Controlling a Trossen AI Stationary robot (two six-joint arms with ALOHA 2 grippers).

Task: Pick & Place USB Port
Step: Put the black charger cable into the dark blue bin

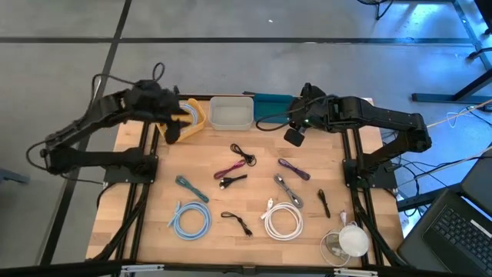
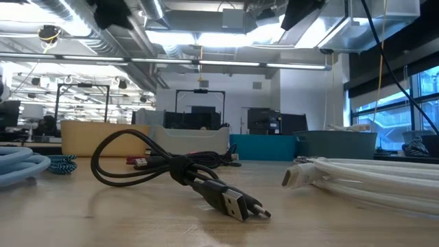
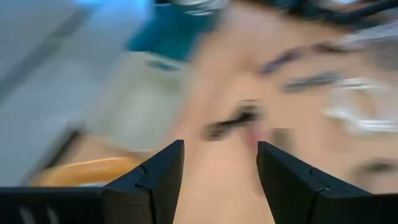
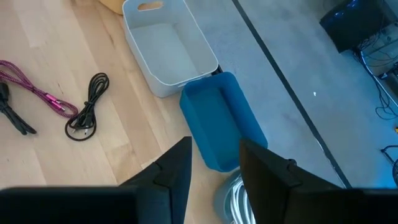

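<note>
While both dark arms hang above the far edge of the light wooden table point(image 1: 254, 196), nothing is in either grip. Left gripper point(image 3: 220, 163): fingers parted with a clear gap, nothing between them; seen from above it sits over the table's far left corner, just beside the yellow-tan plastic bin point(image 1: 195, 115). Its wrist view is motion-blurred; a dark cable shape lies ahead of the fingers, but which cable cannot be told. Right gripper point(image 4: 214, 163): fingers also apart, a narrow gap, empty, hovering just short of the blue rectangular plastic bin point(image 4: 221, 121), with the white rectangular plastic bin point(image 4: 166, 46) beyond that and touching it. Off to that gripper's side on the bare wood lie a small coiled black cable point(image 4: 87, 107) and a pink-and-purple braided cable point(image 4: 37, 90), well apart from the bins. Nearer the table's front edge, well away from both grippers: a coiled light-blue cable point(image 1: 190, 219), a coiled white cable point(image 1: 283, 221), and between them a short black USB cable point(image 1: 237, 221). The low view shows this black cable's metal USB plug point(image 2: 236, 204) lying flat on the wood, untouched, the white cable beside it.
</note>
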